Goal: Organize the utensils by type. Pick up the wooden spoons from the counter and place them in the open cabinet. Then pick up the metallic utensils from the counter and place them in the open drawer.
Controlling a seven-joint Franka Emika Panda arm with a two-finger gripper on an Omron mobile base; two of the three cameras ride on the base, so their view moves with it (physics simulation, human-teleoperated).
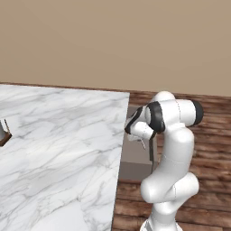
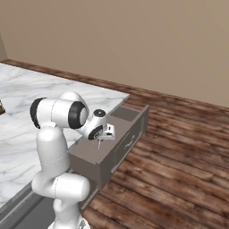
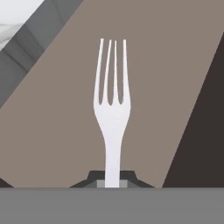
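A silvery metal fork (image 3: 111, 109), one of the metallic utensils, hangs tines-down from my gripper (image 3: 112, 177), which is shut on its handle. Below it lies the grey-brown flat inside of the open drawer (image 3: 52, 131). In the right base view my gripper (image 2: 102, 136) hovers over the pulled-out drawer (image 2: 127, 141) with the thin fork (image 2: 99, 144) pointing down. The left base view has my gripper (image 1: 140, 139) just past the edge of the counter (image 1: 63, 149), above the drawer (image 1: 133, 155). The wooden spoons and the open cabinet are out of view.
A small brown and grey object (image 1: 3, 133) sits at the far left of the marble counter (image 2: 18, 103). Wooden floor (image 2: 179, 156) spreads to the right of the drawer. A beige wall (image 1: 113, 40) closes the back.
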